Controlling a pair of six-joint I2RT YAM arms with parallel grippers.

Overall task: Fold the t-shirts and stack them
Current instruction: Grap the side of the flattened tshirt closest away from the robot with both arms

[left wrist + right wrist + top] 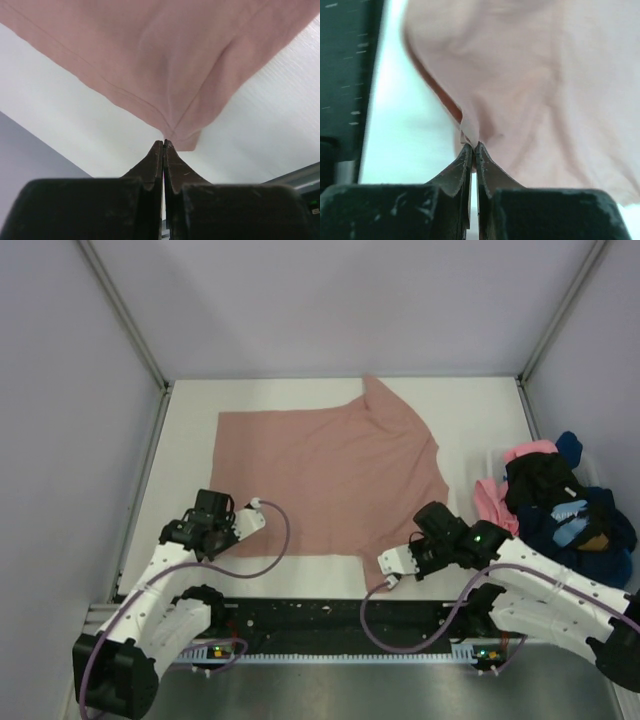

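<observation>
A dusty rose-pink cotton t-shirt [330, 475] lies spread flat on the white counter [190, 440], one short sleeve poking out at its far-right corner. A jumbled heap of other t-shirts [560, 510] in bright pink, black, navy and light blue sits just off its right side. Both arms are at the shirt's near edge. The left fingers [224, 510] are at its near-left corner, and the left wrist view shows them [164, 144] pressed fully together on the stitched hem corner, with the cloth [165, 60] puckering into the pinch. The right fingers [428, 527] are at the shirt's near-right corner. From the right wrist they [472, 146] are likewise closed tight, with a small tuck of the pink fabric [545, 90] caught between the tips. Whether that tuck is sleeve or body hem I cannot tell. But the grasping step is not yet finished and the first fold of this shirt is still to come. The heap beside it is not yet dealt with, and nothing is stacked, so the task appears to be at an early stage. The next move calls for opening the left fingers and closing them again on their corner, before lifting both corners together, just enough to clear the counter. They then go across the shirt toward its far edge at an even pace, so the fold line stays straight and neither pinch slips off the thin cloth.
</observation>
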